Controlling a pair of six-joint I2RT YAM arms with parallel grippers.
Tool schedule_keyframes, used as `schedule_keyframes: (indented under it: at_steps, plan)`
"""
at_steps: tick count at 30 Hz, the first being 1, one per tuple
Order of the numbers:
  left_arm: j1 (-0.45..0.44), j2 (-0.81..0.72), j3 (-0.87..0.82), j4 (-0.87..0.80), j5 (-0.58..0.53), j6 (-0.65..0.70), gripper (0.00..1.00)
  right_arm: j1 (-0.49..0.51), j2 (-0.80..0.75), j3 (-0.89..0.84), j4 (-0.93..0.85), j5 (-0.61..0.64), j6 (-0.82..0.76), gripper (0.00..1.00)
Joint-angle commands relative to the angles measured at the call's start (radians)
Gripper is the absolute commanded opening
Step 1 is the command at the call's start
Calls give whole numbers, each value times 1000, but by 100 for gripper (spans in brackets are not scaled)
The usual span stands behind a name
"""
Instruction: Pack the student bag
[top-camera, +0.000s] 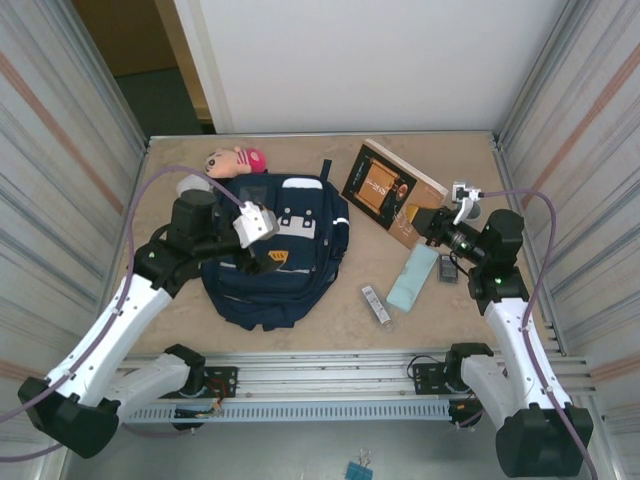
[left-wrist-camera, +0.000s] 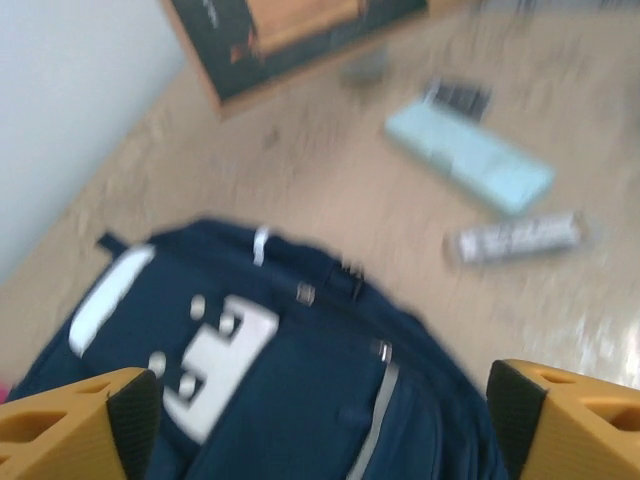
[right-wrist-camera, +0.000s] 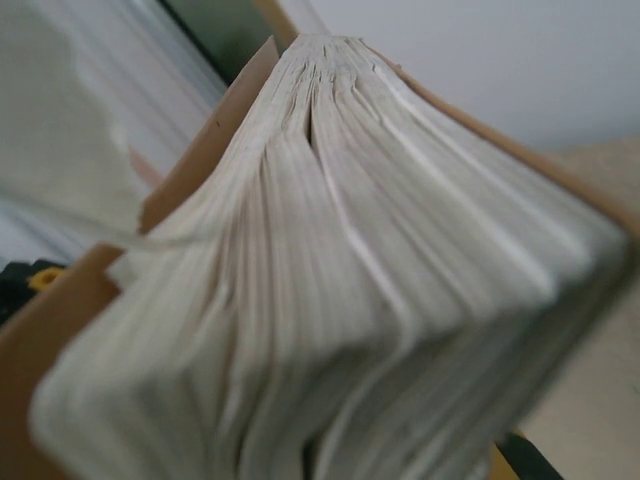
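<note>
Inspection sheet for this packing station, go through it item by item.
Surface: tan table, nothing spilled.
Job's things: student bag lying flat, left of centre.
Clutter: book, plush toy, pale-blue case, small packet.
Grippers: left gripper over the bag, jaws open; right gripper, jaws shut on the book.
Cables: a purple cable loops off each arm.
Surroundings: corrugated side walls, white back panel.
</note>
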Motion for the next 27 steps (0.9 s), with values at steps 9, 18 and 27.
schedule_keyframes:
  at_steps: [9,18,27]
  plan:
    - [-78,189,-105,-102,-260,253,93,71,-19,47,-175,117,-54,0]
    - [-115,328,-157,51,-313,238,94,90,-42,45,-209,125,-82,0]
    - [-120,356,-216,114,-348,248,96,91,-59,34,-211,127,-89,0]
